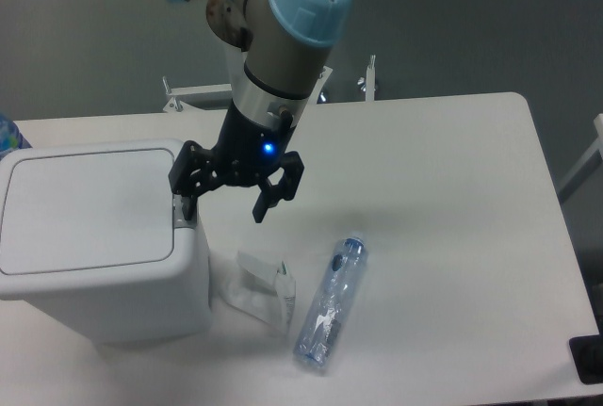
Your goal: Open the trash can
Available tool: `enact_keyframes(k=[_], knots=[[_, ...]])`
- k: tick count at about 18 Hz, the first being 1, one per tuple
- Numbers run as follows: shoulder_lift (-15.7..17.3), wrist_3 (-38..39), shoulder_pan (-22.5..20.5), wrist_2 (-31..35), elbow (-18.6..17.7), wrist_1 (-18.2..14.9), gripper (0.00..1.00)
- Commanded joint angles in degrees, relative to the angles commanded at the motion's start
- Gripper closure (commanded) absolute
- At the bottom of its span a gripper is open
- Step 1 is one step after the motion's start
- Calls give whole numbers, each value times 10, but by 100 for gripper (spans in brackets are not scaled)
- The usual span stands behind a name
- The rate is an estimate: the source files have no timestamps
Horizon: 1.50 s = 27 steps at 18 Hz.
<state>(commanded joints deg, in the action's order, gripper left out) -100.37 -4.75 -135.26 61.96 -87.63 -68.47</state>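
The gripper [224, 207] hangs with its fingers [187, 201] spread apart and grasping nothing; one black fingertip sits right at the grey push-button strip [182, 214] on the lid edge of the trash can [94, 236], while the other hangs free over the counter [443, 189]. Whether that fingertip is touching the strip or only just above it cannot be told. The trash can stands at the left of the counter, its flat lid shut.

The main risk is a press that lands off the strip. If the fingertip comes down on the lid rim or slips off the bin's rounded corner, the latch probably would not release, and the sideways load might shove or tilt the bin. The lid hinges upward, so it could also strike the wrist above it. A crumpled clear wrapper [259, 291] and a plastic water bottle [329, 303] lie just beside the bin; a slipping finger could sweep them.
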Motion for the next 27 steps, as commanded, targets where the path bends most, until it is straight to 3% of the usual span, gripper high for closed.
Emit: enact_keyframes(k=[17,24,27], knots=[[0,0,0,0,3,9,0],[-1,-6,-11,11,67,35,0],[-2,-19,-28,76,79,49,0]])
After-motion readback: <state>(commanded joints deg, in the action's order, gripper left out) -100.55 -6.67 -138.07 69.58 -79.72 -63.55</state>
